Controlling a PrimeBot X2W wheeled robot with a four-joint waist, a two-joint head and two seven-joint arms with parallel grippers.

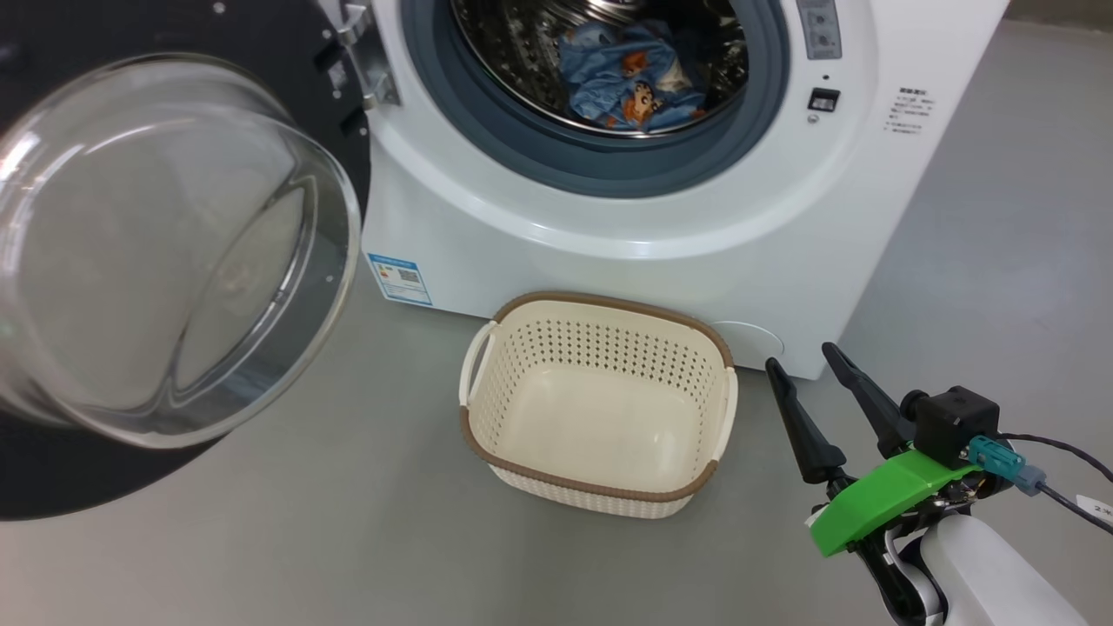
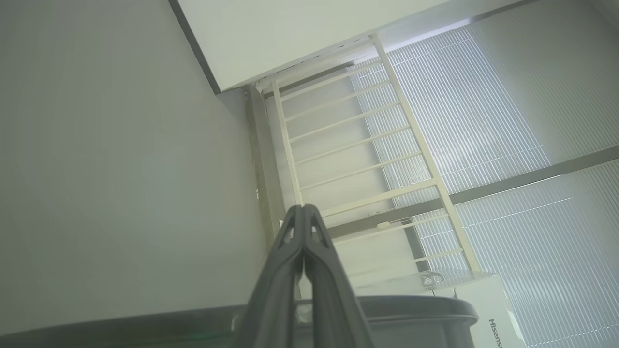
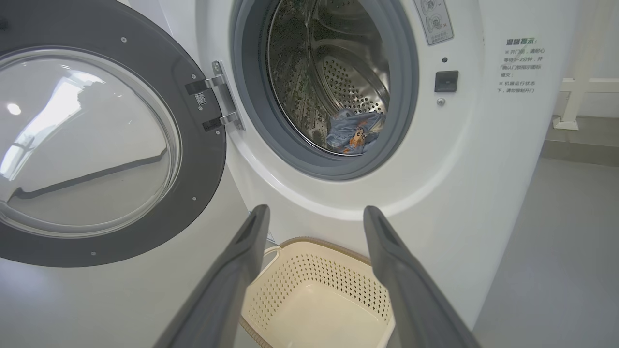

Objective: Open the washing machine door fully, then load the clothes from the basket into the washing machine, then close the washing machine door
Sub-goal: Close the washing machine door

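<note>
The white washing machine [image 1: 609, 217] stands with its black round door [image 1: 156, 252] swung wide open to the left, glass bowl bulging toward the camera. Light blue clothes [image 1: 630, 78] with orange cartoon figures lie in the steel drum, also seen as clothes [image 3: 355, 131] in the right wrist view. The cream basket [image 1: 600, 487] sits on the floor before the machine with nothing inside it. My right gripper [image 1: 804, 356] hovers open to the basket's right, nothing between its fingers. In the left wrist view my left gripper [image 2: 303, 210] is shut and points up at a wall and window.
Grey floor surrounds the basket, with free room at the front and right. The open door [image 3: 96, 140] takes up the space left of the machine. A white railing [image 2: 358, 145] and a white Hisense box [image 2: 488, 314] show in the left wrist view.
</note>
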